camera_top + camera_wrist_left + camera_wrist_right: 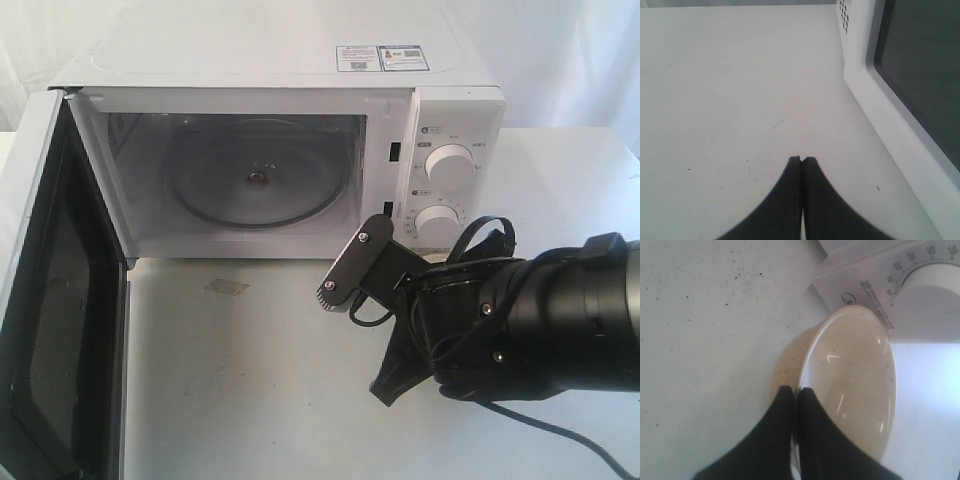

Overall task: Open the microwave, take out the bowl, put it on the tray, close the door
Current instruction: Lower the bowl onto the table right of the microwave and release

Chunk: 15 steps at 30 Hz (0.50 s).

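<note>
The white microwave [250, 50] stands at the back with its door [50, 300] swung wide open to the left. Inside the cavity only the clear glass turntable [255, 185] shows. In the right wrist view my right gripper [796, 391] is shut on the rim of the cream bowl [855, 370], one finger inside and one outside, held just above the table close to the microwave's lower dial [932, 287]. In the exterior view the right arm [530, 320] hides the bowl. My left gripper [801, 160] is shut and empty, well above the table beside the open door [875, 115]. No tray is in view.
The microwave's control panel with two dials [452, 165] is just behind the right arm. The white tabletop [250, 380] stretches in front of the microwave between the open door and the right arm. A faint patch of tape [226, 288] lies on it.
</note>
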Motion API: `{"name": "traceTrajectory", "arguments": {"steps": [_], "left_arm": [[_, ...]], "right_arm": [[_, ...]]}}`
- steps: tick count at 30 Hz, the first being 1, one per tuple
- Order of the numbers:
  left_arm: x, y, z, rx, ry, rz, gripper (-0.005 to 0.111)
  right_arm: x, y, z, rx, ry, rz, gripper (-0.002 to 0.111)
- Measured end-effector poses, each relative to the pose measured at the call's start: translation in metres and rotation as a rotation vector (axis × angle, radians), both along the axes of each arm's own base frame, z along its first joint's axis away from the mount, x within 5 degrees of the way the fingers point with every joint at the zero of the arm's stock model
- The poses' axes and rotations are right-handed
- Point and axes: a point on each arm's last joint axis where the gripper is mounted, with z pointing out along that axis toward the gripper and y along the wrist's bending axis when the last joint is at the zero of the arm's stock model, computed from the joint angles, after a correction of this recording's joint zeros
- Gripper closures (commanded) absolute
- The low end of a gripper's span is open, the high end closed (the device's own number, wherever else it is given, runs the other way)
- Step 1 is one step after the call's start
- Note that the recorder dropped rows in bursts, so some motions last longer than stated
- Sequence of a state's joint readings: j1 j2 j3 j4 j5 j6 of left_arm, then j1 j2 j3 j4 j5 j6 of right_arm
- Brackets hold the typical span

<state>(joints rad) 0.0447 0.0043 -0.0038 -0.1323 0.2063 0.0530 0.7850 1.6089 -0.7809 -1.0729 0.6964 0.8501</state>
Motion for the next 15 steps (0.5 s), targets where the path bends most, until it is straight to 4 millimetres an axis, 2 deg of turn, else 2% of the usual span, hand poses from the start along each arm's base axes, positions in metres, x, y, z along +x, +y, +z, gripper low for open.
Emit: {"name": "traceTrajectory", "arguments": {"steps": [15], "left_arm": [[0.0, 0.0, 0.0, 0.0, 0.0, 0.0, 0.107]], "right_arm": [[0.0025, -0.0004, 0.001, -0.008, -0.015, 0.022, 0.108]]}}
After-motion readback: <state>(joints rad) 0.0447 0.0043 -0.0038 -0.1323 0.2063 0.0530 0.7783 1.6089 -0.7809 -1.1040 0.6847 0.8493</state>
